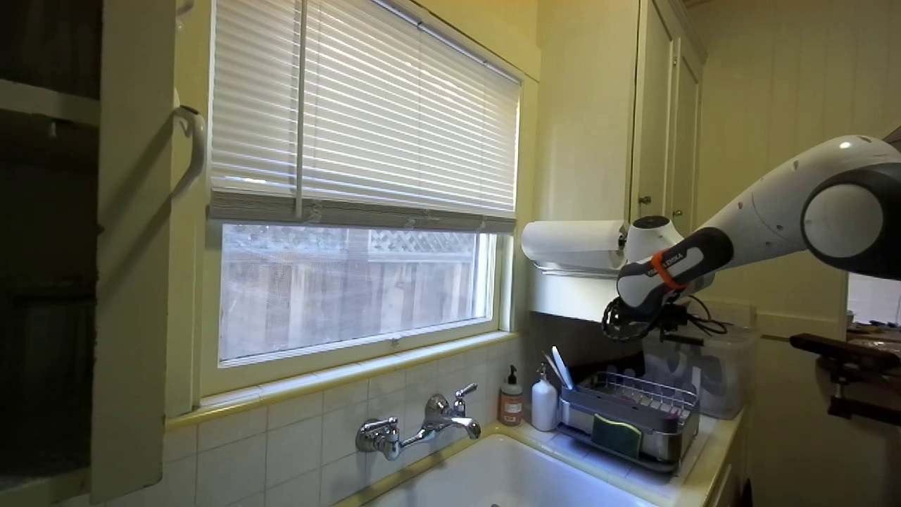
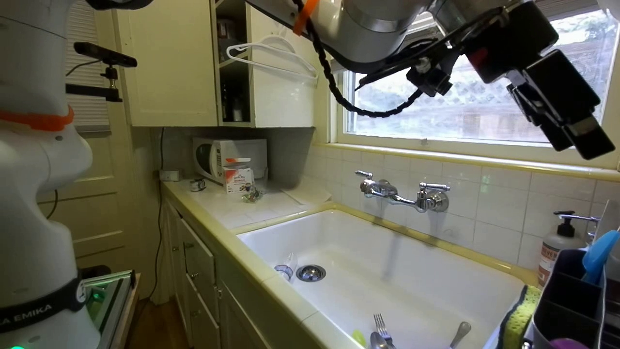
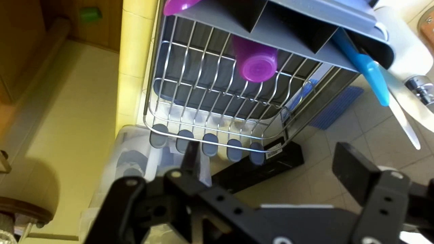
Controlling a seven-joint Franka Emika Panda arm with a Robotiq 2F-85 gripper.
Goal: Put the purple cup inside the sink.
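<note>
Resting in the dish rack (image 1: 626, 410), the purple cup (image 3: 258, 64) is partly hidden by the grey cutlery holder (image 3: 278, 37) in the wrist view. The gripper (image 3: 268, 156) hangs apart from the cup, its jaws spread wide. Beside the rack, the sink (image 2: 407, 252) holds a fork (image 2: 383, 333) and a spoon (image 2: 378, 341); a chrome faucet (image 2: 424, 198) juts from the tiled wall (image 2: 501, 208). A white bottle (image 1: 544, 405) stands near the rack.

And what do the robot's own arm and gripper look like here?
The arm is rounded and white, with dark sections, orange bands, pale EMIKA lettering and a black braided cable. The gripper is black, with blocky fingers.
</note>
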